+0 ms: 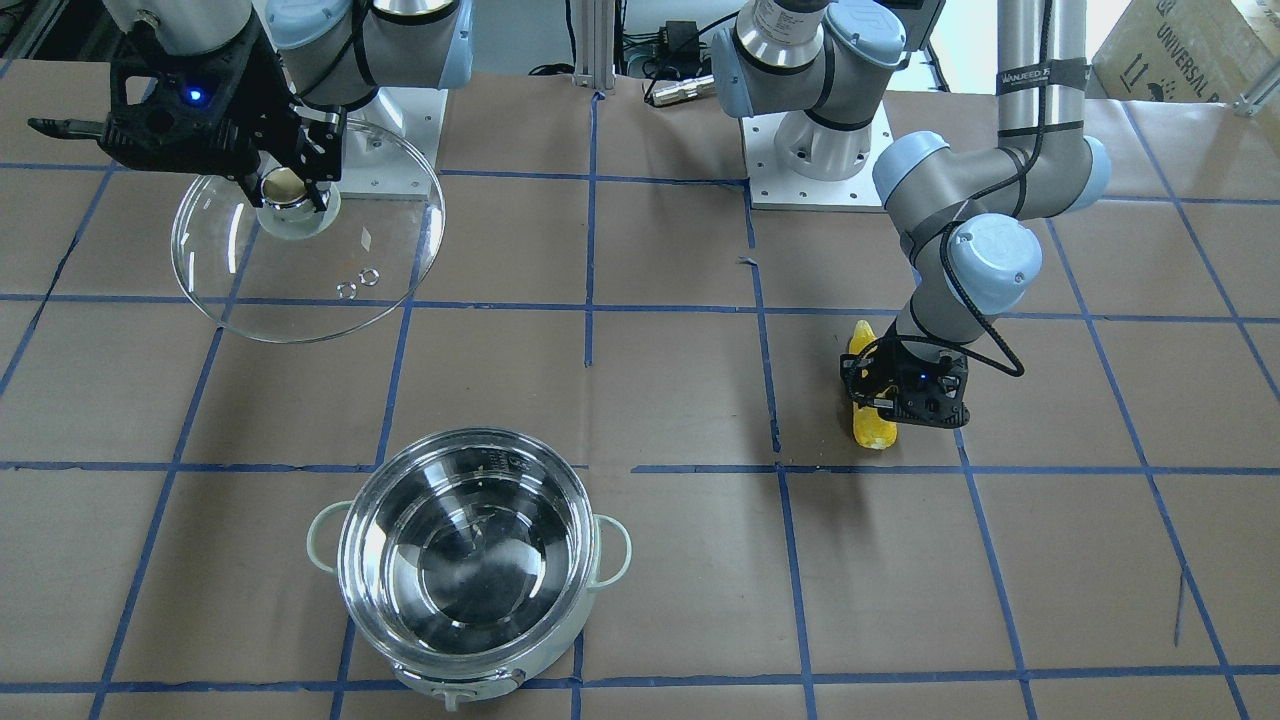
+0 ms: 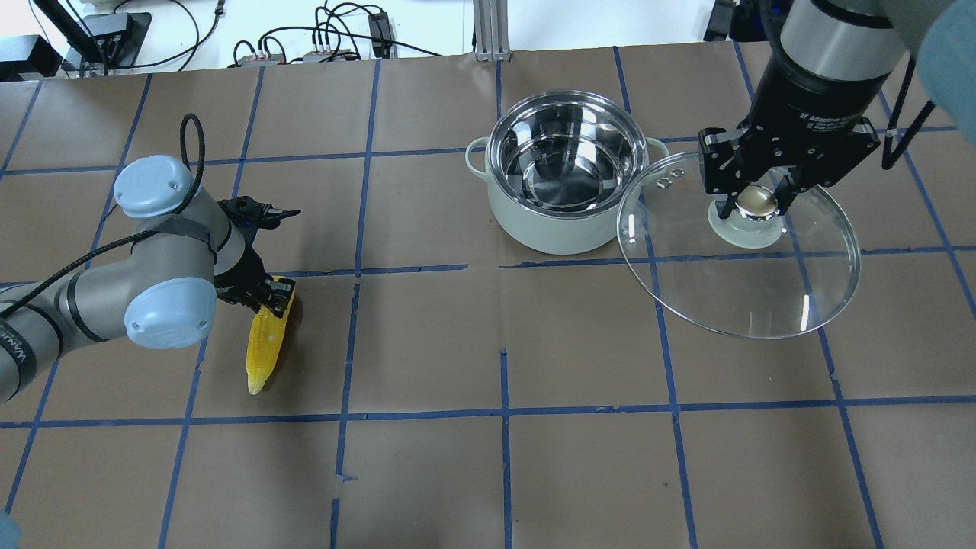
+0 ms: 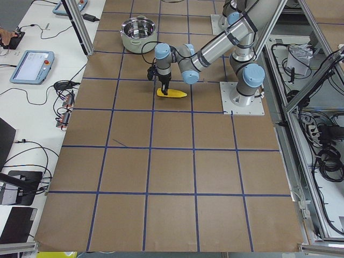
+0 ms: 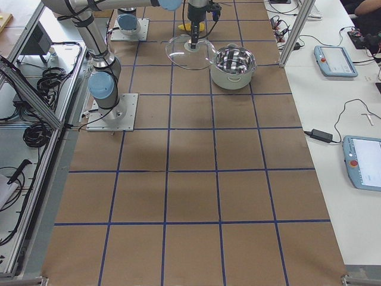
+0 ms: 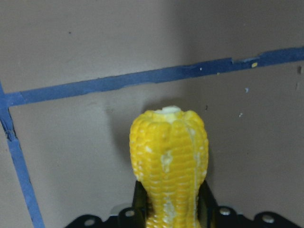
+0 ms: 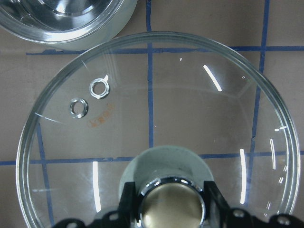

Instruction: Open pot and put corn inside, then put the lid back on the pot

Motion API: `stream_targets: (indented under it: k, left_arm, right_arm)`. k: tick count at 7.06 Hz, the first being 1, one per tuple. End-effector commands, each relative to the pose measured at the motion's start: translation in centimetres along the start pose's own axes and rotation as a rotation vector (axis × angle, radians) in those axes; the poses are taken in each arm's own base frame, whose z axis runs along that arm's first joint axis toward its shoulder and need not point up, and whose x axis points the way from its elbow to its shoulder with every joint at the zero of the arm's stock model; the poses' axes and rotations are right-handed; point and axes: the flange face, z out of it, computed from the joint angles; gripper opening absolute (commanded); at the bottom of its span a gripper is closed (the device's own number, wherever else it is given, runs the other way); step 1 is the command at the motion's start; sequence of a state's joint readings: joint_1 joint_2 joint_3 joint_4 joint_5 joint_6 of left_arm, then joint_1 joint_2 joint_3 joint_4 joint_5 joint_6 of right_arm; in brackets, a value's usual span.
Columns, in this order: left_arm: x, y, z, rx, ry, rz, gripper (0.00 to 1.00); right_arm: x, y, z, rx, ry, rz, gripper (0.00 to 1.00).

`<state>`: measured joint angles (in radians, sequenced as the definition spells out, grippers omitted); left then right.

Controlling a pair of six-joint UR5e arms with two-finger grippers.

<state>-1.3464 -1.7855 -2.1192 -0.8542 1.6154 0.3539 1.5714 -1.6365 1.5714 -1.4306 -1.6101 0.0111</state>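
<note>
Fingers point(image 2: 727, 177) of your right gripper point(image 2: 755, 200) clamped on the gold-topped knob point(image 6: 172, 206) of the lid point(image 2: 747, 293), lid held just beside the open pot point(image 2: 560, 225), gripper body lettered "2F Adaptive", your left gripper point(image 2: 271, 294) pinching the corn point(image 2: 263, 347), well apart from the pot.

The corn point(image 2: 264, 343) is bright yellow with rowed kernels. The pot point(image 2: 549, 225) is pale mint outside and mirror-steel inside. Beside the pot, the clear lid point(image 2: 755, 297) has a gold-topped knob point(image 6: 172, 209). The surface point(image 2: 579, 480) is brown, gridded with blue tape lines point(image 2: 427, 415).
</note>
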Motion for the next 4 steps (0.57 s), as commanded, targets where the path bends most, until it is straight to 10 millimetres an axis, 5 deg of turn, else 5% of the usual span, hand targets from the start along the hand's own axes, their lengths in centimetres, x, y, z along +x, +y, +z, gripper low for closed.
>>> stream_targets:
  k: [1, 3, 4]
  left_arm:
    - [1.2, 0.1, -2.4, 0.026, 0.003, -0.117, 0.11]
    - [2.5, -2.6, -7.2, 0.057, 0.108, -0.165, 0.11]
    - [6.5, -4.4, -10.7, 0.107, 0.108, -0.12, 0.11]
  right_arm:
    - [0.1, 0.0, 0.3, 0.009, 0.005, 0.005, 0.25]
    - [0.1, 0.6, -0.3, 0.023, 0.005, 0.004, 0.25]
    - [0.0, 1.1, -0.9, 0.037, 0.006, 0.002, 0.25]
